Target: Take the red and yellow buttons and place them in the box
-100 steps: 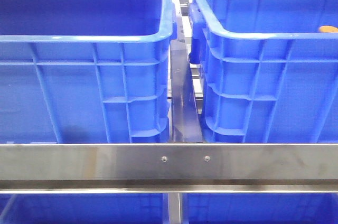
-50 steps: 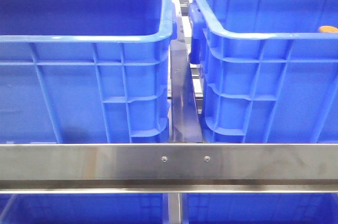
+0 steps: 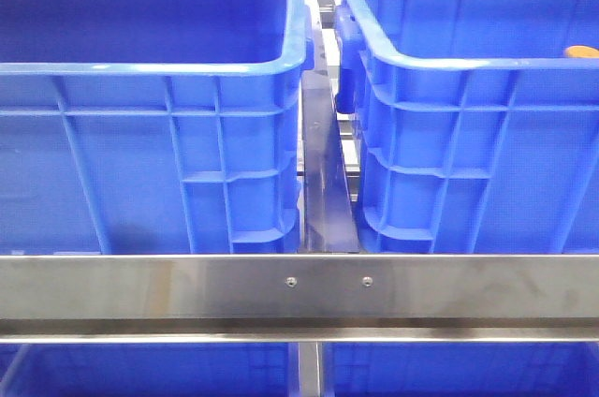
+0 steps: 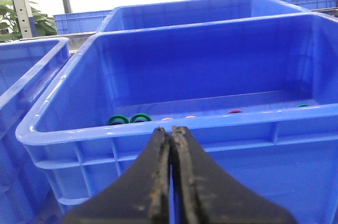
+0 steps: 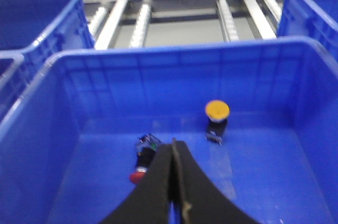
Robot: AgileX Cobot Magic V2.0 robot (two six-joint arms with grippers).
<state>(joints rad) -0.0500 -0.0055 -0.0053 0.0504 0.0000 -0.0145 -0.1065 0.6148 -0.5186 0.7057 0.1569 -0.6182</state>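
Observation:
In the right wrist view a yellow button (image 5: 217, 111) stands upright on the floor of a blue box (image 5: 174, 55). A red button (image 5: 140, 173) lies on its side there, partly behind my right gripper (image 5: 173, 142), which is shut with nothing in it above that floor. In the left wrist view my left gripper (image 4: 171, 129) is shut and empty, outside the near wall of another blue bin (image 4: 174, 130). Over that wall's rim show a red button top (image 4: 235, 111), yellow tops (image 4: 167, 119) and green rings (image 4: 129, 119). Neither gripper appears in the front view.
The front view has two tall blue bins, left (image 3: 150, 67) and right (image 3: 468, 65), with a narrow metal gap (image 3: 323, 182) between them and a steel rail (image 3: 299, 285) in front. An orange-yellow cap (image 3: 582, 51) peeks over the right bin's rim. Conveyor rollers (image 5: 137, 20) lie beyond.

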